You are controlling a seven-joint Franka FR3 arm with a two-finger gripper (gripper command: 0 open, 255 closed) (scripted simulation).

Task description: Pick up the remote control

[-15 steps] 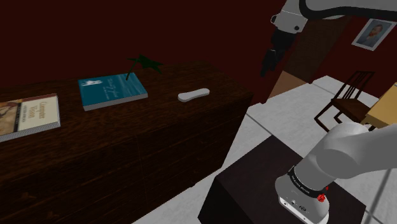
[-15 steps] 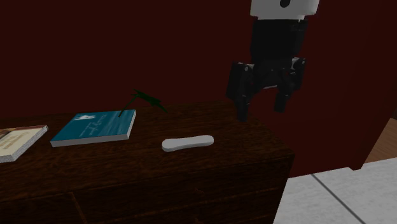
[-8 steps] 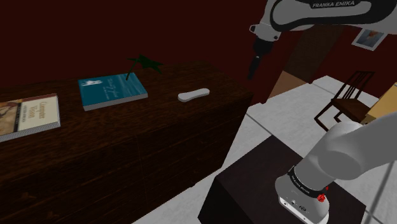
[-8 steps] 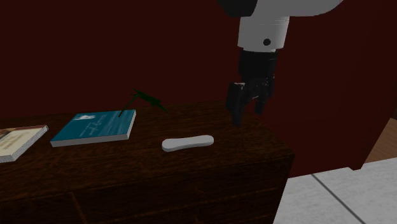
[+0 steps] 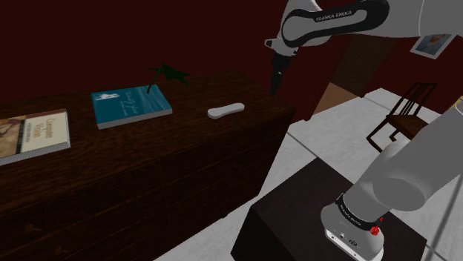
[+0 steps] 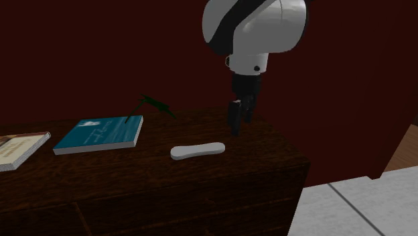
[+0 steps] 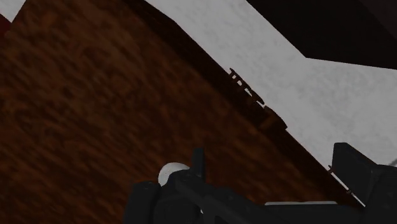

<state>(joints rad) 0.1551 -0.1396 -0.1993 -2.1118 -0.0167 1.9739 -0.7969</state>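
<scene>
A small white remote control (image 5: 225, 110) lies flat on the dark wooden dresser (image 5: 185, 152), near its end at the shoulder view's right. It also lies there in the second exterior view (image 6: 197, 150). My black gripper (image 5: 275, 80) hangs in the air above that end of the dresser, right of the remote and apart from it. The second exterior view has the gripper (image 6: 234, 125) pointing down just beyond the remote's right end. In the wrist view the fingers (image 7: 198, 163) stand apart with nothing between them, and one rounded end of the remote (image 7: 172, 170) peeks beside them.
A teal book (image 5: 131, 105) and a beige book (image 5: 33, 133) lie further along the dresser, with a small dark plant (image 5: 167, 74) behind the teal one. Right of the dresser is pale floor (image 5: 334, 126), a wooden chair (image 5: 406, 115) and the dark stand (image 5: 312, 222).
The arm has swung toward the shoulder view's left and come over the dresser's end, closer to the remote. The hand has turned about its axis. The fingers stayed apart.
</scene>
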